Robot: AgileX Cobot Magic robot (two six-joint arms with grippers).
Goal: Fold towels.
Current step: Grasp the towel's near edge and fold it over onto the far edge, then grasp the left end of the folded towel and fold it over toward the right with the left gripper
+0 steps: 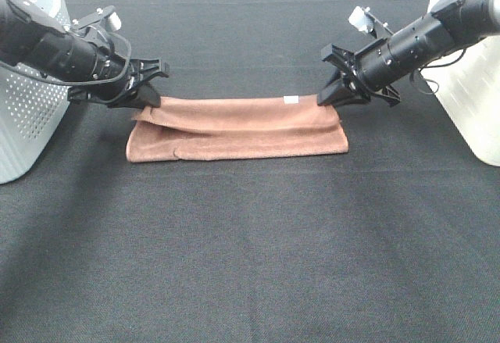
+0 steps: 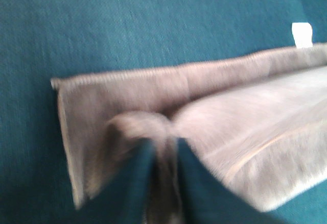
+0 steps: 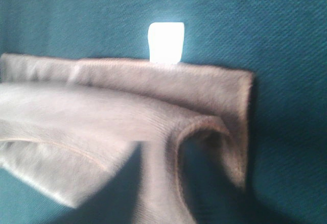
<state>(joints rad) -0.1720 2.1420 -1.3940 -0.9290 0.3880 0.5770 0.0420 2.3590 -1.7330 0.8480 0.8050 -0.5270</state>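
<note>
- Basically, far left of frame: white perforated basket (image 1: 23, 124) on the dark counter (image 1: 250, 265). Not part of the job.
- Left end effector (image 1: 145, 99), upper left: narrow, pinching the left corner of the towel's top layer. Wrist view shows cloth bunched between the fingers (image 2: 133, 193).
- Towel (image 1: 234, 133), centre, a bit above mid-frame: terracotta, doubled into a long strip. Folded edge faces the bottom of the frame, free edges face the top. Top layer sags between the two grips, w/ a slanting crease near the left end.
- White tag (image 1: 291, 99), right of centre on the far edge. By the wrist views it's on the bottom layer, flat on the counter.
- Right end effector (image 1: 334, 97), upper right: also narrow, clamped on the top layer's right corner, which arches just above the bottom layer.
- White bin (image 1: 476, 124), far right.
- Step, as I read it: 1st half-fold nearly closed. Next move prob. needs both corners lowered together onto the far edge, edges matched, a little tension to kill the sag, then release & re-grip for the crosswise fold.
</note>
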